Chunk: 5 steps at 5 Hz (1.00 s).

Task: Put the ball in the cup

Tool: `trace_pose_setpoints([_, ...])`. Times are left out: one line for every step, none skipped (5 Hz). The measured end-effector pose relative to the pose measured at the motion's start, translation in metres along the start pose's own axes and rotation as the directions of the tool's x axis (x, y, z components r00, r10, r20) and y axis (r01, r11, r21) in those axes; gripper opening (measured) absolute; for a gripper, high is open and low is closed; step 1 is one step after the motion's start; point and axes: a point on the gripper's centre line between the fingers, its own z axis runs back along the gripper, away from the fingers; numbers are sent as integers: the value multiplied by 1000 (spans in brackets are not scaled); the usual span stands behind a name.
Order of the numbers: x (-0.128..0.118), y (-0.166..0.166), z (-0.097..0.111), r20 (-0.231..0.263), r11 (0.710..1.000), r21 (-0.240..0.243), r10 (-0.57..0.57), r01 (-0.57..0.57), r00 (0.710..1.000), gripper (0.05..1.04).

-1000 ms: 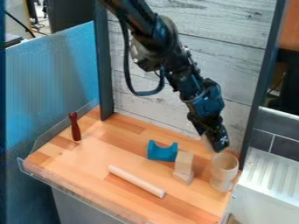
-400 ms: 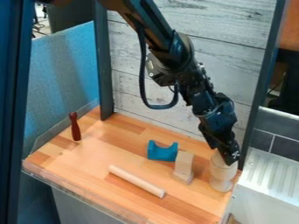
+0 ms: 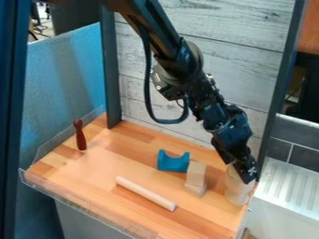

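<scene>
Open lane between pale rod (image 3: 145, 193) and blue block (image 3: 171, 163), wooden blocks (image 3: 196, 176) an obstacle just short of the cup (image 3: 236, 192).

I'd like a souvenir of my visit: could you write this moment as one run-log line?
gripper: at mouth of pale cup | pale cup: upright | blue piece: beside wooden block | pale rod: lying flat

No text, label, number or sign can be read. Small pale marks stand on the black claw (image 3: 248, 179), near its lower end, too small to make out as lettering.
</scene>
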Motion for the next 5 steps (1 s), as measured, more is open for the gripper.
trace_pose_setpoints([2, 17, 40, 43, 997, 43, 61, -63, 997, 1001])
trace_pose_setpoints([-22, 30, 56, -180, 950, 216, 267, -227, 947, 1001])
trace_pose_setpoints([-39, 43, 76, -319, 843, 453, 456, -290, 831, 1001])
trace_pose_setpoints([-65, 55, 92, -321, 730, 520, 648, -444, 690, 1001])
trace_pose_setpoints([-97, 68, 131, -169, 547, 463, 827, -697, 536, 1001])
